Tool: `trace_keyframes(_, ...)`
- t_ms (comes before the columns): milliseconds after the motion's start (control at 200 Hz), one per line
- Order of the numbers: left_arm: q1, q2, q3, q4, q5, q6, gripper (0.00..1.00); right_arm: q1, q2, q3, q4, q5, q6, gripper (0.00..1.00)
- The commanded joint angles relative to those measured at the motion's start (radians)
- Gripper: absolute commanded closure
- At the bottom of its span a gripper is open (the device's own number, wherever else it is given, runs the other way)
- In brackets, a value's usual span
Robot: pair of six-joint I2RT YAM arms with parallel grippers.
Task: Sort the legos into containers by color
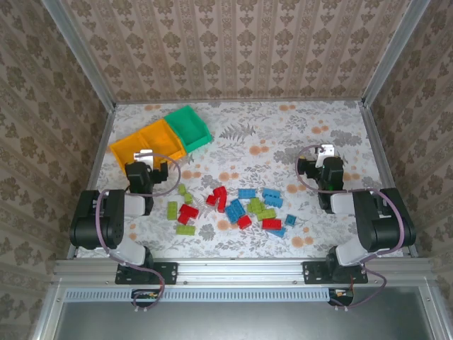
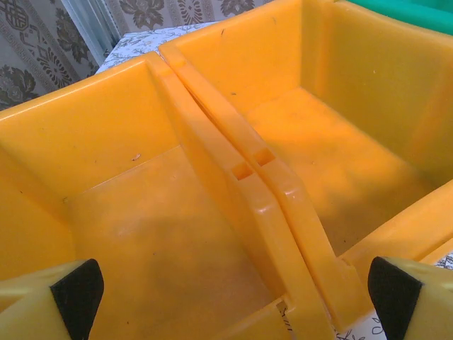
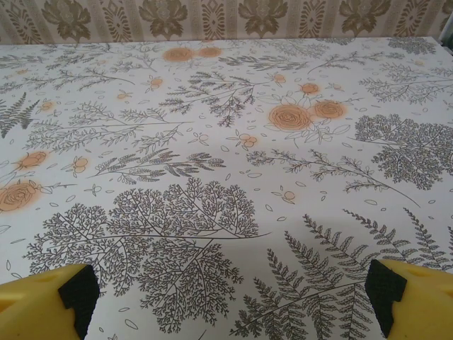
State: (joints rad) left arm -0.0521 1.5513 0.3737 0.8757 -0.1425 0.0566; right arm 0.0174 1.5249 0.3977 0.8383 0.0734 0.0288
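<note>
Sorting not started: the small studded red, blue and lime plastic bricks (image 1: 237,205) all lie loose mid-way across the floral table (image 1: 283,134), the two orange-yellow plastic bins (image 2: 141,234) are bare, the green plastic bin (image 1: 190,126) seemingly empty too, and the left gripper (image 2: 230,297) and right gripper (image 3: 230,294) are spread wide, holding nothing.

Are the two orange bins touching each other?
Touching. The left wrist view shows the left orange bin and right orange bin with rims pressed together.

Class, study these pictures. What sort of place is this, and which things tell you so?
Probably a robot training cell, not a home. A left arm and right arm are bolted to a metal rail, patterned panels wall in the table, and legos lie near bins.
</note>
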Motion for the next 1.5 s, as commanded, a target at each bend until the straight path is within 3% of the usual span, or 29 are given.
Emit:
trace_keyframes(0,-0.006,-0.01,0.014,0.022,-0.004,-0.005,0.0,0.004,0.002,0.013,0.008,-0.01,-0.006,0.01)
trace_keyframes(920,0.005,-0.017,0.023,0.011,-0.006,-0.013,0.0,-0.004,-0.004,0.014,0.002,-0.019,0.001,0.0)
trace_keyframes(975,-0.025,-0.081,0.053,-0.079,-0.111,-0.013,0.0,-0.004,-0.035,0.021,-0.033,-0.001,0.01,0.0)
trace_keyframes(1075,-0.047,-0.228,0.25,-0.638,-0.335,-0.162,0.0,-0.004,-0.183,0.086,-0.305,0.067,0.063,0.0)
trace_keyframes(1140,-0.043,-0.254,0.329,-0.846,-0.417,-0.273,0.0,-0.004,-0.235,0.169,-0.517,0.088,0.105,0.0)
trace_keyframes(1290,-0.037,-0.262,0.373,-0.968,-0.362,-0.374,0.0,-0.002,-0.228,0.322,-0.839,0.023,0.184,0.0)
trace_keyframes(1435,0.002,-0.21,0.44,-1.064,-0.312,-0.456,0.0,0.002,-0.239,0.354,-0.933,-0.077,0.282,0.01)
trace_keyframes(1495,0.035,-0.174,0.479,-1.089,-0.217,-0.454,0.02,0.005,-0.255,0.35,-0.945,-0.121,0.314,0.01)
